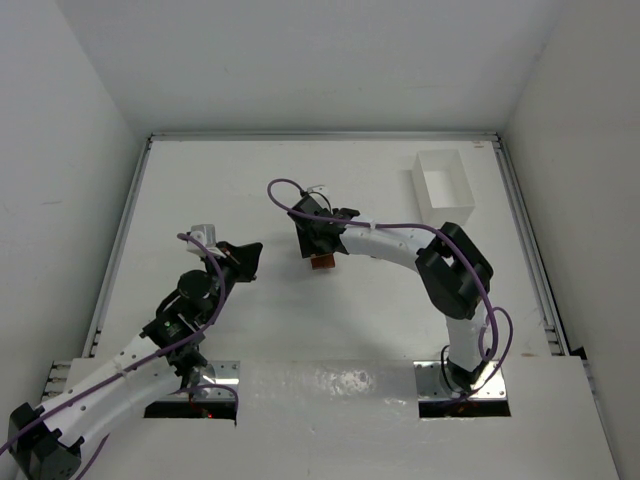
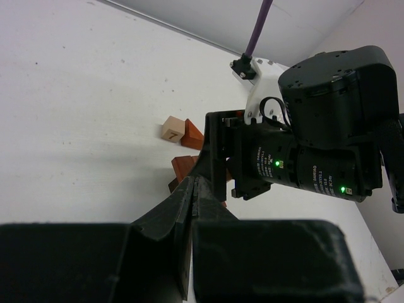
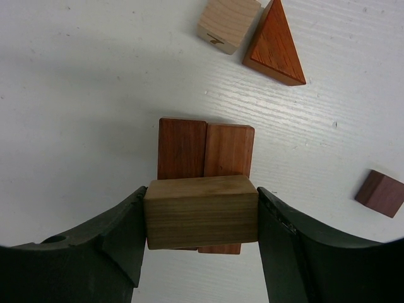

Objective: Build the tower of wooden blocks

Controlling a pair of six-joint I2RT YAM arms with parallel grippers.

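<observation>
My right gripper point(image 3: 201, 218) is shut on a tan-olive wooden block point(image 3: 201, 199), one finger at each short end. The block sits crosswise over two reddish-brown bars point(image 3: 182, 146) lying side by side on the table; I cannot tell whether it touches them. From above the right gripper point(image 1: 320, 252) is at mid-table with a reddish block point(image 1: 322, 263) under it. A pale cube marked 7 point(image 3: 228, 22), a reddish triangle point(image 3: 274, 44) and a dark brown cube point(image 3: 379, 192) lie loose nearby. My left gripper point(image 2: 194, 184) is shut and empty, just left of the stack point(image 2: 185, 166).
A white plastic box point(image 1: 445, 180) stands at the back right of the white table point(image 1: 230, 190). The right arm's black wrist point(image 2: 315, 167) fills the left wrist view close ahead. Walls enclose the table on three sides.
</observation>
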